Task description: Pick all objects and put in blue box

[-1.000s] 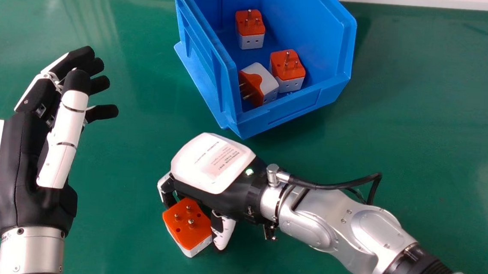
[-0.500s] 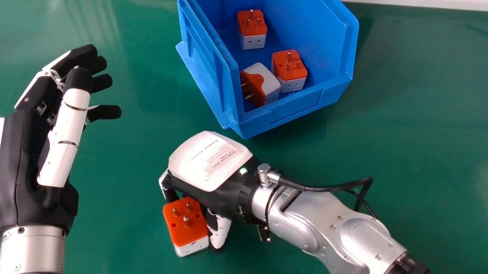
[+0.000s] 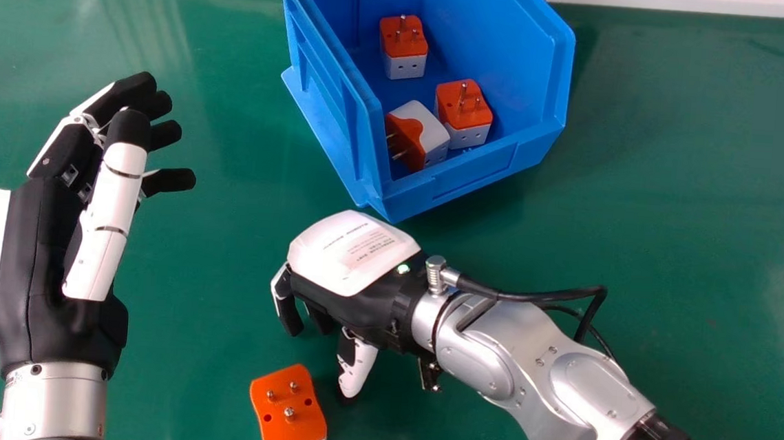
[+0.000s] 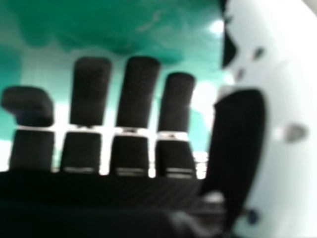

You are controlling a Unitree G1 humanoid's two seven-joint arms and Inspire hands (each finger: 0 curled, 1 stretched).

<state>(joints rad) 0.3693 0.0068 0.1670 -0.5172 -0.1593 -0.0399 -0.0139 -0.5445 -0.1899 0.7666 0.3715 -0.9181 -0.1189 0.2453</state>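
Head view: one orange-and-white plug adapter [image 3: 289, 413] sits on the green table [image 3: 676, 198], bottom of the frame, a little left of centre. Orange face up, three metal pins upward; a strip of white side shows along its lower edge.

Right hand [image 3: 355, 259]: near the centre of the frame, above the adapter in the picture and apart from it. Back of the hand faces up, fingers angled down toward the table, loosely bent, thumb set apart from them. It grips nothing. Contact with the table: cannot tell. Silver forearm [image 3: 520, 367] runs to the lower right corner; a black cable [image 3: 545, 296] loops beside the wrist.

Right hand view: fingers [image 4: 91, 94] extended and spaced apart, green surface beyond them; thumb [image 4: 237, 144] clear of them, nothing pinched between.

Left hand [image 3: 36, 278]: left side of the frame, empty, fingers relaxed and slightly fanned, thumb lying across in front of them as I see it.

Blue box [image 3: 464, 177]: top centre, set at a slant. Three adapters inside: one farther back [image 3: 403, 45], upright, pins up; one near the front right [image 3: 464, 111], also pins up; one just beside it at front left [image 3: 422, 136], on its side, pins toward the box's left wall.
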